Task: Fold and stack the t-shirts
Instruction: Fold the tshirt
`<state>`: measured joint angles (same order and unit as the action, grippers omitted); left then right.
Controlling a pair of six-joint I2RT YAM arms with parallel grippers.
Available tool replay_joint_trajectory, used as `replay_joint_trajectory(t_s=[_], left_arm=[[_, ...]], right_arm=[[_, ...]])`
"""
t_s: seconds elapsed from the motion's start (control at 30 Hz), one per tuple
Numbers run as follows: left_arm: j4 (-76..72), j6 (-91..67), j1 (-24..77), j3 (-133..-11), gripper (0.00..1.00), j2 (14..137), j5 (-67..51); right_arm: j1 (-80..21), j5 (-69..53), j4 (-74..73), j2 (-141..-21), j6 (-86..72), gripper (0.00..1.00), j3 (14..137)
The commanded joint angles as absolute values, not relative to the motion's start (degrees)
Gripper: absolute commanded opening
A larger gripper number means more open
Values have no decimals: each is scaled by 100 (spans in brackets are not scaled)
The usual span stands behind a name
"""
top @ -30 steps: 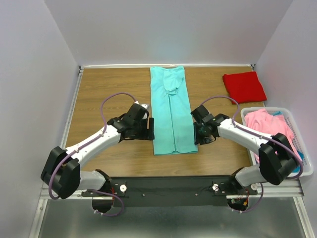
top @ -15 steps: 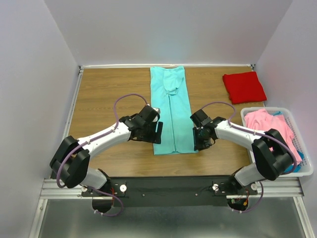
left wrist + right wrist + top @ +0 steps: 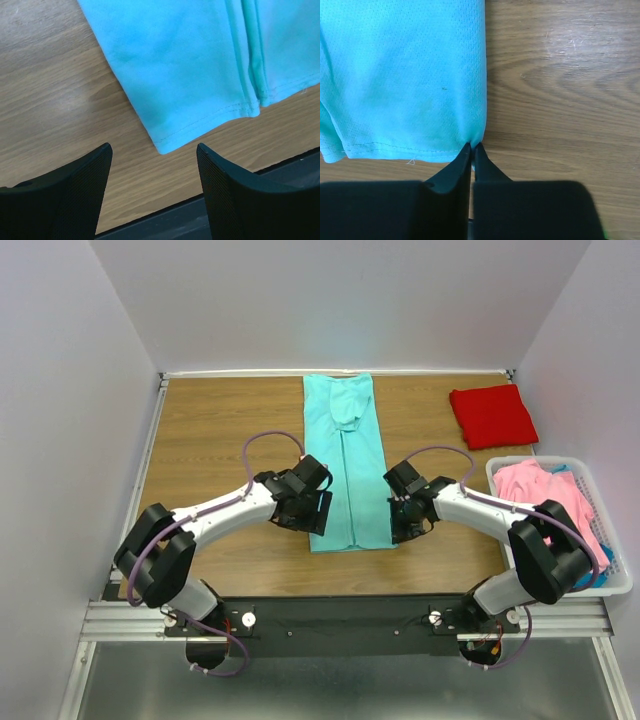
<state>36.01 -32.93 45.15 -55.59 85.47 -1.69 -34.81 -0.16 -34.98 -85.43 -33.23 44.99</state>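
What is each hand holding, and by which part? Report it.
Right hand pinches the aqua shirt at its near right hem corner. Left hand is open, holding nothing.

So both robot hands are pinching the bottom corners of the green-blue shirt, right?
Not both. Only the right gripper is pinching a bottom corner of the shirt. The left wrist view shows the left gripper open above the other corner, not holding it.
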Motion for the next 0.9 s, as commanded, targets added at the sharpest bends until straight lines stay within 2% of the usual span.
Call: replay_joint_trajectory(t_s=[0.0, 0.3, 0.33, 0.7, 0.8, 0.87], left_arm=[[3999, -3515, 4562, -5713, 73, 8701, 263], [4113, -3779, 4746, -5950, 64, 9341, 273], [4122, -3779, 4772, -5985, 60, 9421, 264], [4298, -3920, 5001, -6170, 55, 10037, 334], [4272, -3937, 5045, -6126, 42, 10177, 282], [4280, -3955, 5098, -6143, 42, 10230, 299]], right_arm=[[-3489, 70, -3507, -8657, -3226, 6, 4289], [-3489, 79, -3489, -8596, -3068, 6, 4315], [-3489, 62, -3481, -8578, -3050, 6, 4307], [-3489, 35, -3375, -8525, -2997, 6, 4228], [-3489, 35, -3366, -8525, -2980, 6, 4228], [-3489, 35, -3366, -8534, -2988, 6, 4228]])
